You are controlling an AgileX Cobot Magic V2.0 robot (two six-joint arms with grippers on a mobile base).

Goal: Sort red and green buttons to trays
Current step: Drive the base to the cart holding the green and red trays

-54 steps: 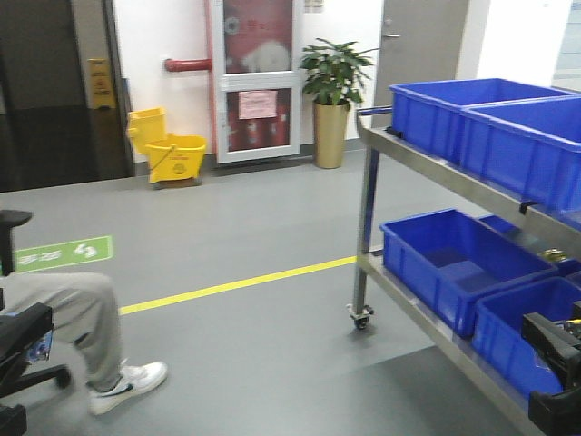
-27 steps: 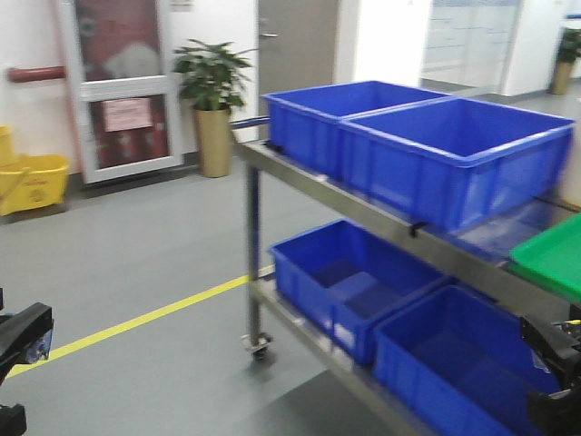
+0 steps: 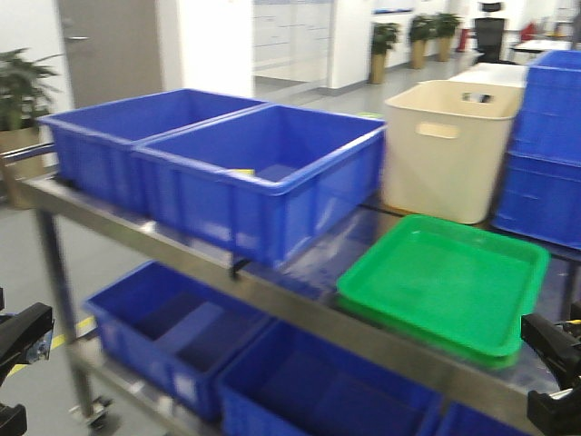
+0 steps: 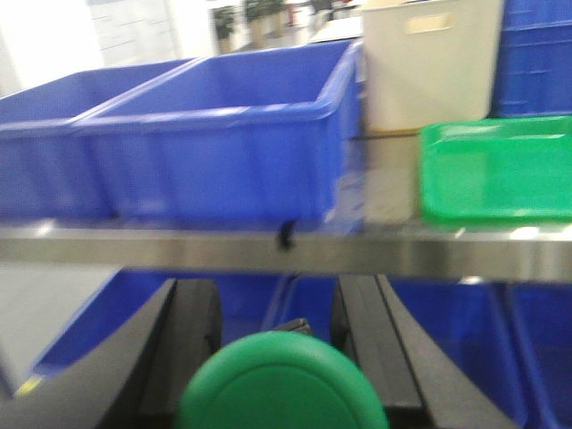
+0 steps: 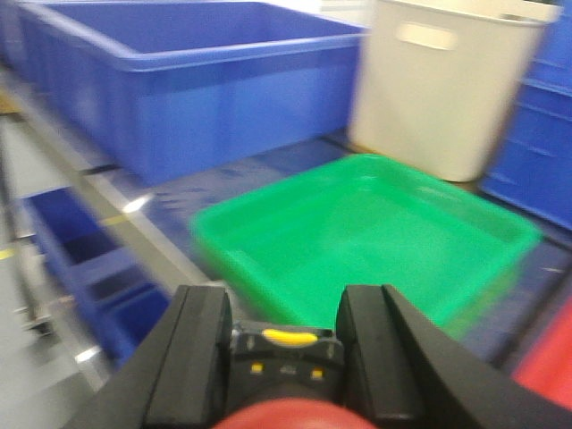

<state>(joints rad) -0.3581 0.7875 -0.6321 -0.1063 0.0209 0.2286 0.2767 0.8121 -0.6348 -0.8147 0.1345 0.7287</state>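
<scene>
The left hand (image 4: 273, 313) is clamped on one push-button switch with a round green cap (image 4: 281, 393), low centre in its wrist view. The right hand (image 5: 284, 308) grips one dark block button with yellow bits (image 5: 284, 357). Beyond them, one glossy bright green rectangular plastic tray (image 3: 436, 272) lies right of centre on the steel cart shelf (image 3: 182, 250), with two deep blue plastic crates (image 3: 263, 182) to its left and one cream plastic tub (image 3: 445, 159) behind it.

Only a blurred corner of the red tray (image 5: 552, 359) shows; the green button (image 4: 281, 395) is cropped below.
</scene>
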